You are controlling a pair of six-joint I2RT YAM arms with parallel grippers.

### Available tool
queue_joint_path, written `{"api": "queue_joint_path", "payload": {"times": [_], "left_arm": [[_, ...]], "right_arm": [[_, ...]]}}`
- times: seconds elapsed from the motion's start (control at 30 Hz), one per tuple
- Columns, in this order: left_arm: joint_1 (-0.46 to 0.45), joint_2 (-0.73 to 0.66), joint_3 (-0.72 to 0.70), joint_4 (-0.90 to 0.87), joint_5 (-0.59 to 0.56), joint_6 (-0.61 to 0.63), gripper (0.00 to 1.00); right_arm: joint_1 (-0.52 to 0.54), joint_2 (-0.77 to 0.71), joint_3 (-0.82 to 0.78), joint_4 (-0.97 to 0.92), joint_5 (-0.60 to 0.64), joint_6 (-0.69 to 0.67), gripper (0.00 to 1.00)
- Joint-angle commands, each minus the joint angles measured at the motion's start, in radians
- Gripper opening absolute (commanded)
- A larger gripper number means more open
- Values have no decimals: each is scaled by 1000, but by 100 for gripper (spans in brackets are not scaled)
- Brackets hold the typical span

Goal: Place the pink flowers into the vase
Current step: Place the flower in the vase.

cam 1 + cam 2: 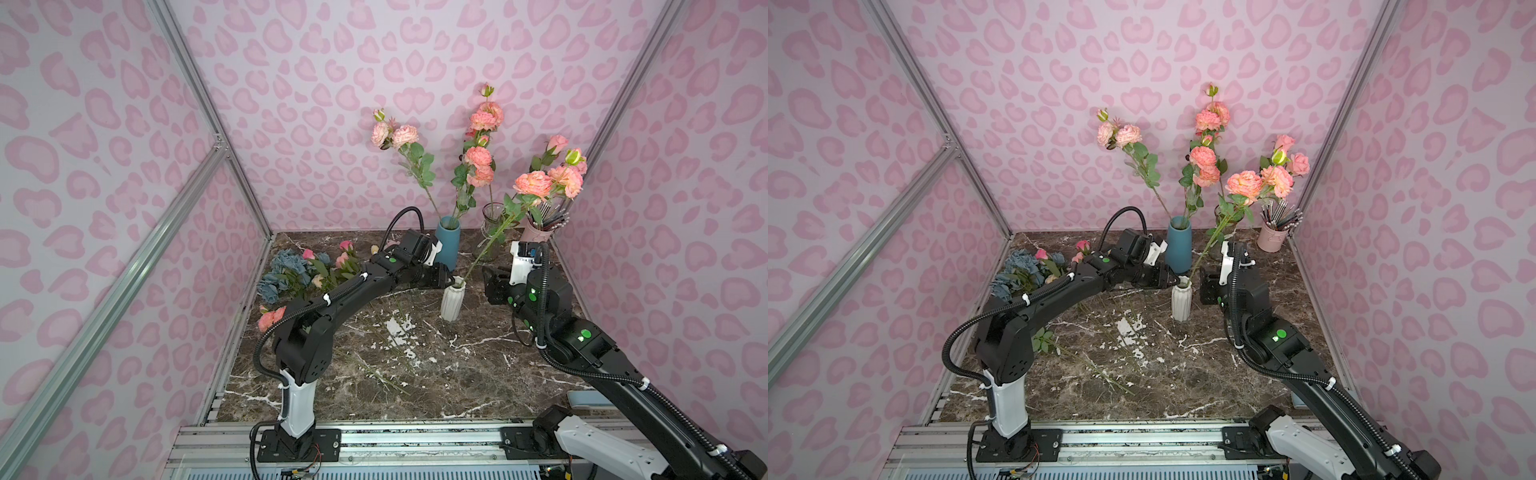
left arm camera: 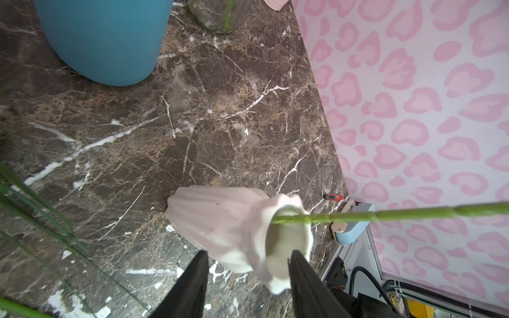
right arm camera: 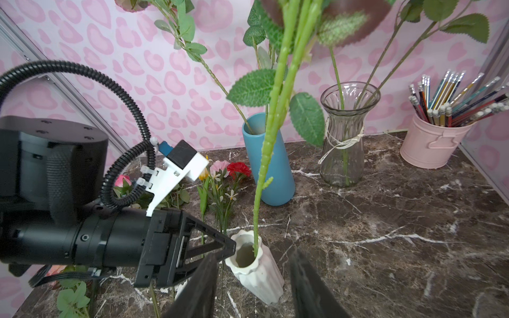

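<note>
The white ribbed vase stands mid-table. One stem of the pink flowers sits in its mouth and leans right, the green stem crossing both wrist views. My left gripper is open at the vase's left side, one fingertip close by the rim and a gap at the other. On the vase's right, my right gripper is open and empty, a little away from it. More pink flowers lie at the left.
Behind the white vase stand a blue vase and a glass vase, both with pink blooms, and a pink bucket of pencils. A dusty-blue hydrangea bunch and loose stems lie on the marble top.
</note>
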Motion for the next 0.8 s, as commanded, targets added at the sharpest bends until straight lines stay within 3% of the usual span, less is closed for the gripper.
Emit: {"api": "queue_joint_path", "payload": {"times": [0.0, 0.17, 0.3, 0.5, 0.77], "left_arm": [[1, -28, -11, 91, 13, -11, 51], [14, -98, -60, 97, -63, -38, 51], [62, -231, -194, 147, -139, -99, 50], [190, -472, -376, 120, -319, -154, 50], [404, -675, -416, -12, -441, -137, 51]], "right_arm": [[4, -3, 2, 14, -13, 4, 47], [24, 4, 9, 9, -42, 0, 46], [78, 24, 7, 16, -74, -2, 45], [224, 131, 40, 43, -84, -24, 44], [333, 418, 171, 69, -204, -31, 39]]}}
